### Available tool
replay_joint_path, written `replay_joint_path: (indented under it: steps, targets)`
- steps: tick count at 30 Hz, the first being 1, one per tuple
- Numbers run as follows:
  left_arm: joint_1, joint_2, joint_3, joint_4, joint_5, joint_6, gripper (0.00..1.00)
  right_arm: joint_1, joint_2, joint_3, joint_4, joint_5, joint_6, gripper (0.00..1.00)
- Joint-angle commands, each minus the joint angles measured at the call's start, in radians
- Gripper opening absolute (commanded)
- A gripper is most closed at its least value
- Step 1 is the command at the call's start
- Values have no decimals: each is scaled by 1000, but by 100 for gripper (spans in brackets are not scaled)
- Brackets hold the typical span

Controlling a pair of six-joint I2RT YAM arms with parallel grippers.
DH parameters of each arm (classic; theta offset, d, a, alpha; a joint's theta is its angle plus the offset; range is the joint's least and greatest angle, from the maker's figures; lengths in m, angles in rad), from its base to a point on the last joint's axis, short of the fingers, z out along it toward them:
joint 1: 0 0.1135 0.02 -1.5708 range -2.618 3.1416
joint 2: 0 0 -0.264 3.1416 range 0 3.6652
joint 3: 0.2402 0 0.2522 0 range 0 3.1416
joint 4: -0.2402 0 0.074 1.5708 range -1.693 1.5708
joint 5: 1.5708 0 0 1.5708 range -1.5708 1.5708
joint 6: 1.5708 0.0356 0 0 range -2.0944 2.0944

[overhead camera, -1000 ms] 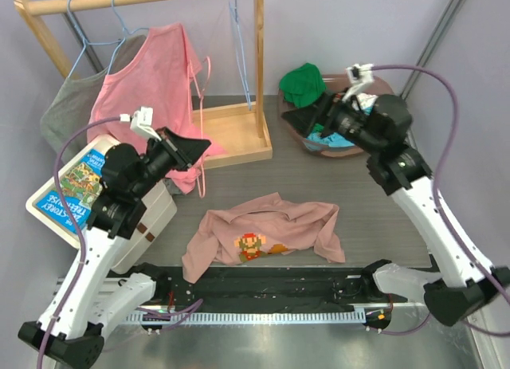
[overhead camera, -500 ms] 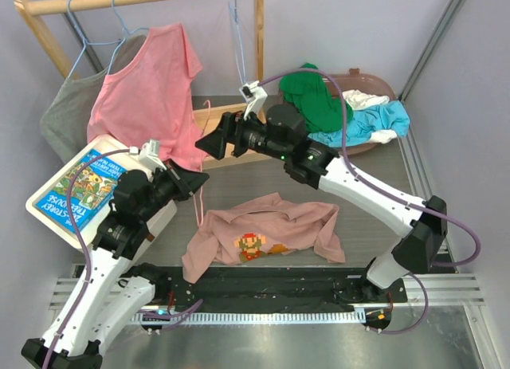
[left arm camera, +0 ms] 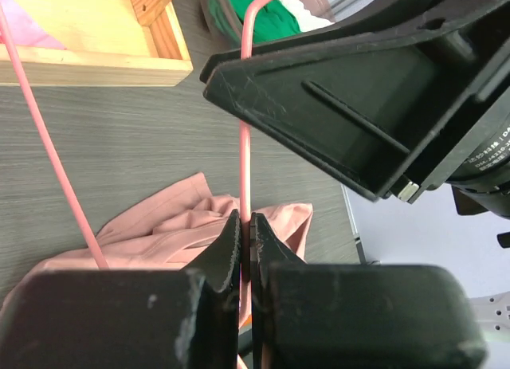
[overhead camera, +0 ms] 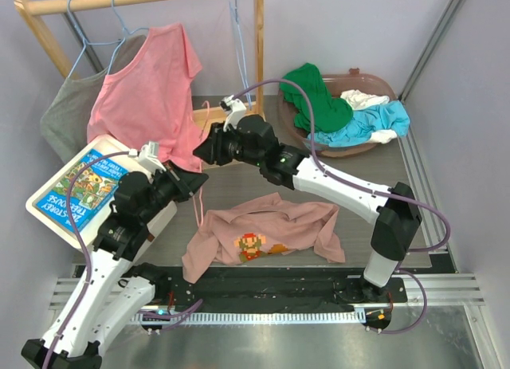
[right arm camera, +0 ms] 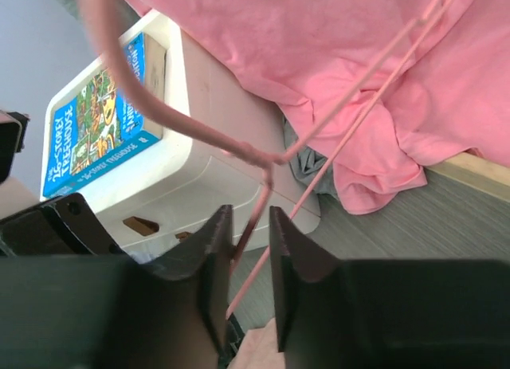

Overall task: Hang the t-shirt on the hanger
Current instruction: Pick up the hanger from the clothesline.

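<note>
near the near edge of the table (left arm camera: 119, 122), about midway between its left and right edges, the t-shirt (overhead camera: 267, 229) lies crumpled, chest up, with the small red and brown pixel figure showing. one sleeve bunches toward the left edge, the other toward the right.

beyond it, over the left half of the table and clear of the surface, is the hanger (left arm camera: 245, 158), a thin salmon-pink wire running roughly upright between the two arms. the left gripper (left arm camera: 245, 225) has its jaws pressed together on the lower run of that wire, with no gap showing on either side of it. the right gripper (right arm camera: 249, 217) meets the same hanger higher up, just beyond the left one. its jaws stand a narrow gap apart, wider than the wire, and the wire passes between them; whether either pad touches it i cannot tell. in the left wrist view a second run of the wire slants off to the left, down toward the t-shirt.

at the far left corner stands a wooden rack (overhead camera: 259, 74) with a coral-pink shirt (overhead camera: 147, 90) and a grey shirt (overhead camera: 68, 114) hanging from its rail. a white box (right arm camera: 183, 170) with a blue picture lid sits by the left edge, beside the left arm. toward the far right corner a brown basket (overhead camera: 370, 80) holds green, blue and white clothes.
</note>
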Motion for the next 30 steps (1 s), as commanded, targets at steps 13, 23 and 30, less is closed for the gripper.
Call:
replay_joint_path:
  steps: [13, 23, 30]
  targets:
    - [-17, -140, 145, -232, 150, 500, 93, -241, -330, -233, -142, -346, -179, 1]
    - [-17, -66, 212, -197, 516, 1136, 100, -263, -548, -288, -625, -768, -645, 1]
    - [-22, 71, 209, -222, 729, 1338, 98, -178, -595, -252, -819, -770, -791, 1]
